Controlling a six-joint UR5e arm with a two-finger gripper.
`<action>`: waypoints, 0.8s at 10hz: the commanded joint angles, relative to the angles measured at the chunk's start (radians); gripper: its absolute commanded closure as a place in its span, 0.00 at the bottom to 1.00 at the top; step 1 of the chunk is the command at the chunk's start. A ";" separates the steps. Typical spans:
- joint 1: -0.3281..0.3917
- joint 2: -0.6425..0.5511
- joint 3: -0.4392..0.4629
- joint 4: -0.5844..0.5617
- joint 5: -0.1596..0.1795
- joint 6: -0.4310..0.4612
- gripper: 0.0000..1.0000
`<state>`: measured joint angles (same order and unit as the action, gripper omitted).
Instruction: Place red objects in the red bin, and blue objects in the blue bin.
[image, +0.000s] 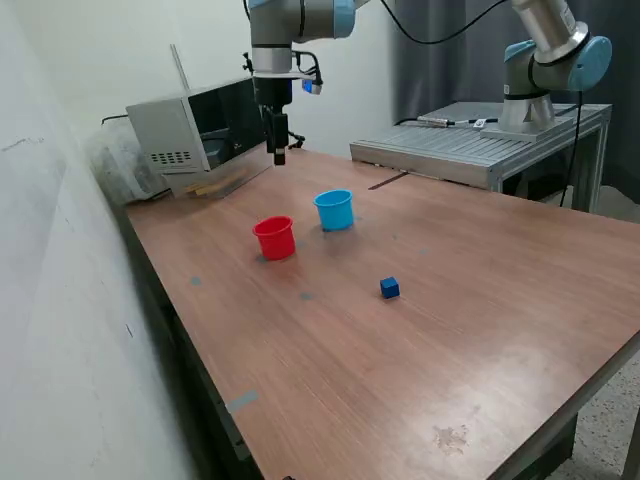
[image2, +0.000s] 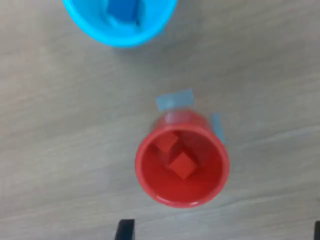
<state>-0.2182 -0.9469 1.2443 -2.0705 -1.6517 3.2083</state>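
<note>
The red cup (image: 274, 238) stands upright on the wooden table, with the light blue cup (image: 335, 209) close by on the exterior view's right. The wrist view looks straight down into the red cup (image2: 150, 175), where two red cubes (image2: 181, 165) (image2: 166, 142) lie. The blue cup (image2: 90, 25) holds one blue cube (image2: 122, 10). A second blue cube (image: 389, 288) sits alone on the table, nearer the camera than the cups. My gripper (image: 279, 153) hangs high above the table, over the red cup. Its fingertips (image2: 124, 230) stand wide apart in the wrist view, and the gripper (image2: 221, 231) is open and empty.
A grey box-like appliance (image: 195, 130) stands at the table's back corner. A second arm (image: 545, 60) is mounted on a metal bench (image: 470, 145) behind. A white wall runs along the exterior view's left. Blue tape marks (image2: 174, 100) (image: 241, 401) dot the tabletop.
</note>
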 joint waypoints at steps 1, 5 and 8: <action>0.002 -0.119 0.059 0.113 -0.002 -0.010 0.00; 0.084 -0.358 0.249 0.225 0.000 0.004 0.00; 0.225 -0.446 0.290 0.242 0.004 0.152 0.00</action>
<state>-0.0594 -1.3553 1.5163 -1.8363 -1.6497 3.2773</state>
